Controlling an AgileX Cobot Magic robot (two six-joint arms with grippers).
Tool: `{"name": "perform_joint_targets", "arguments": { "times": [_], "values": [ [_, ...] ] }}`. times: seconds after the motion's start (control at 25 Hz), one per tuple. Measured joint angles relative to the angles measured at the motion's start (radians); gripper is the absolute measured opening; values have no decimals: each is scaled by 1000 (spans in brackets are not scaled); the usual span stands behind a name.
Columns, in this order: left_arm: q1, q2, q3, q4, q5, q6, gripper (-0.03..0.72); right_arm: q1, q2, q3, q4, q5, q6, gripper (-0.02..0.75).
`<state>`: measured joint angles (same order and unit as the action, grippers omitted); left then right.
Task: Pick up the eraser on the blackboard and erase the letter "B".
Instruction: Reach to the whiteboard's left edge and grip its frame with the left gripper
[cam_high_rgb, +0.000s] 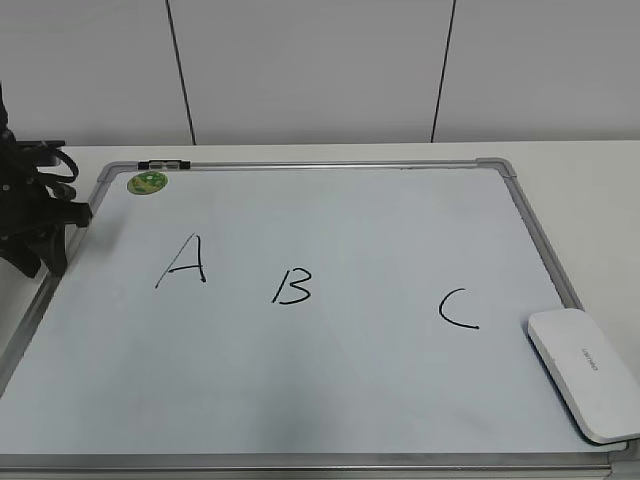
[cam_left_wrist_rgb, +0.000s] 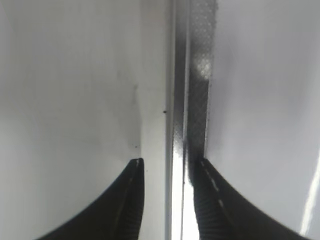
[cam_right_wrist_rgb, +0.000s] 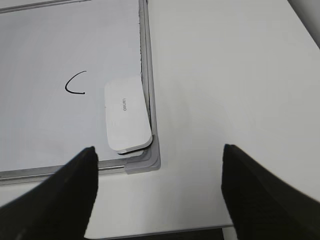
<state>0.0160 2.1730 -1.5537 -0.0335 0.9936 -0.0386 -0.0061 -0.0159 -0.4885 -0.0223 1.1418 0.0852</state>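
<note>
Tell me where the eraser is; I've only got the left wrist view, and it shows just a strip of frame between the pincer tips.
Observer: The eraser lies flat at the near right corner of the blackboard, to the right of the "C".
Operator: Is the right pincer on it yet?
Observer: No. The right pincer hangs wide open short of that corner, holding nothing.
Operator: And the "B"?
Observer: The letter "B" is intact, mid-board between the "A" and the "C".
</note>
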Motion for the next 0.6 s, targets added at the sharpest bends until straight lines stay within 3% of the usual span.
{"name": "perform_joint_targets", "arguments": {
  "times": [0.44,0.6],
  "values": [
    [0,14,-9,0,2,1,236,0,0,0,0,0,0,572],
    [0,14,-9,-7,2,1,155,0,0,0,0,0,0,572]
  ]
}}
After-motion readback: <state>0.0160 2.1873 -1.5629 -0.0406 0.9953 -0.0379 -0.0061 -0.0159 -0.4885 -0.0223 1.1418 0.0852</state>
